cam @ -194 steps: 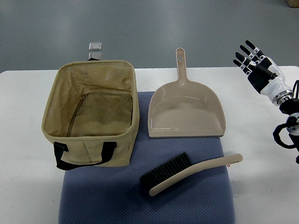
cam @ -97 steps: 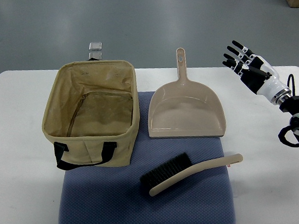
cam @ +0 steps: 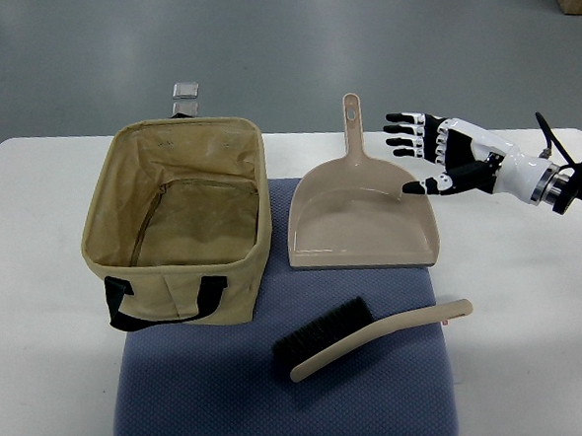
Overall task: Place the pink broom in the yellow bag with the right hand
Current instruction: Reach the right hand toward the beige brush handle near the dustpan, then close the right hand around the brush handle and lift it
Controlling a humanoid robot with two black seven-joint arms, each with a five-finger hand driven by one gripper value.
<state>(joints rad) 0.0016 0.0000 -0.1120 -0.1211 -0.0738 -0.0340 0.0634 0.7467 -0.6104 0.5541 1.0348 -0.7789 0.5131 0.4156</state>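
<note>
Top view looks down on a white desk with a blue mat laid across its middle. At the left, the yellow bag stands open, its near edge on the mat, black handles on its near side. A small clear clip stands up from its far rim. Right of the bag a beige dustpan lies on the mat, handle pointing away. Nearer the camera, the pink broom lies flat on the mat, dark bristles toward the bag, handle angled right. The right hand hovers over the dustpan's far right corner, its fingers spread wide, holding nothing, well apart from the broom.
</note>
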